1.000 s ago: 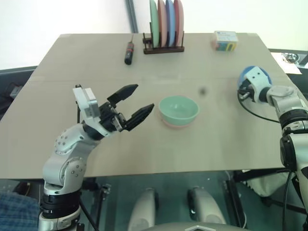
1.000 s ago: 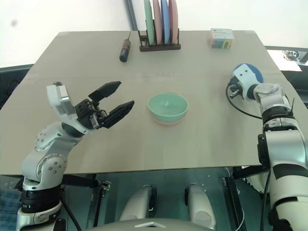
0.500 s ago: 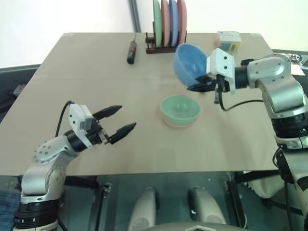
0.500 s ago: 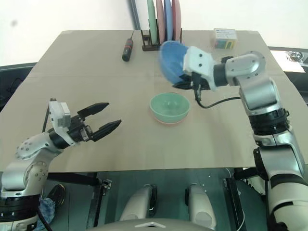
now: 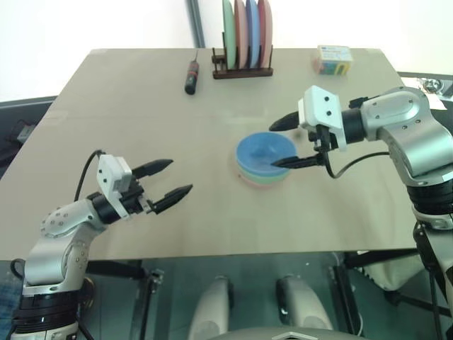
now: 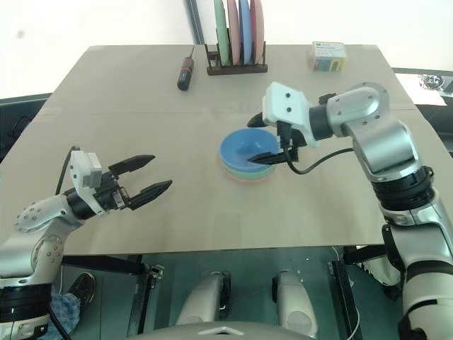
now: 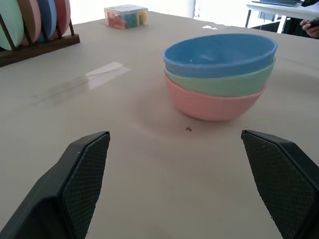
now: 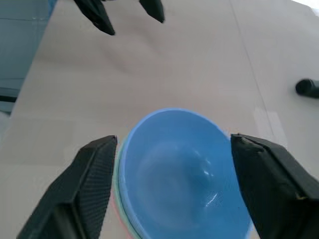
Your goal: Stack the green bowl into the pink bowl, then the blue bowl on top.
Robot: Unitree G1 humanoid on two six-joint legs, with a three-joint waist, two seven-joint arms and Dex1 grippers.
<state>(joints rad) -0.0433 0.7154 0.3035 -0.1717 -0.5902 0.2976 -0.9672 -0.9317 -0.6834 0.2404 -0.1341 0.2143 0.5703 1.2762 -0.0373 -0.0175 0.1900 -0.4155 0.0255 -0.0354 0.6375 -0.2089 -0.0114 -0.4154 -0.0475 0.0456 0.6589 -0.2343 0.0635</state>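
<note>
Release noted: right tool (image 5: 289, 142) now spread, and the small sky-blue plastic bowl (image 5: 264, 151) it carried half a second ago sits nested on the mint-green plastic bowl (image 7: 222, 83) and salmon-pink plastic bowl (image 7: 214, 105) at bench (image 5: 141, 106) centre. Left tool (image 5: 168, 178), at 8 o'clock of the stack, hangs released. We judge stacking complete.

A plain tan bench (image 5: 141, 106) is seen bearing a few things along its far edge. A dark wooden rack (image 5: 242, 69) is set near the middle of that edge, with four flat plates (image 5: 245, 32) stood upright in it: green, pink, blue and pink. A screwdriver (image 5: 191, 74) with a black and red handle is laid just beside the rack, towards the far left corner. A small box (image 5: 333, 59) of coloured pieces is placed near the far right corner.
</note>
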